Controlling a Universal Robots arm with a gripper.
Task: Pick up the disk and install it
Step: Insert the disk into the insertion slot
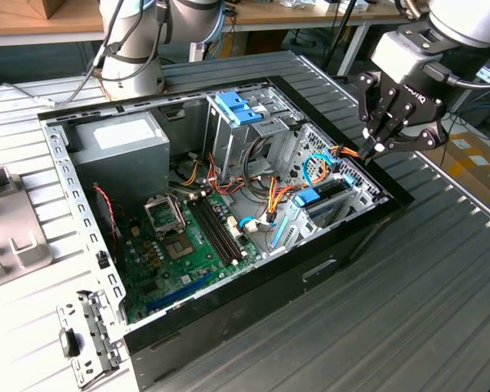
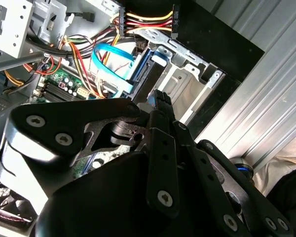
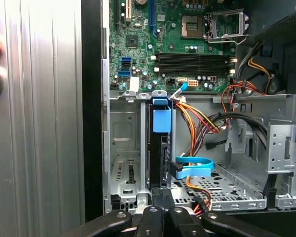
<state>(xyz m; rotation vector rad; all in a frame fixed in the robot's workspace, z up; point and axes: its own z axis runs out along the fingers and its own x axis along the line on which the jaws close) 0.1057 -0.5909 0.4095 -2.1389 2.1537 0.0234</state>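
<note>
Already the disk (image 3: 161, 148) stands edgewise in the case's (image 1: 310, 269) drive bay, with the hand (image 1: 376, 149) pinched closed, empty, just above it.

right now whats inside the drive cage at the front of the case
The disk stands on edge in one slot, blue tab showing. The slot beside it is bare metal. The gripper covers the cage's near end.

Silver-grey jointed arm with a black gripper (image 1: 374, 147)

The arm's (image 1: 465, 20) rounded segments are pale grey metal, ending in a boxy black wrist block with faint white lettering. The gripper is matte black, built of flat linkage bars pinned with silver screws (image 2: 165, 198); narrow black fingers (image 2: 161, 101) taper to ribbed tips, and a dark cable (image 1: 483, 82) loops beside the wrist.
</note>
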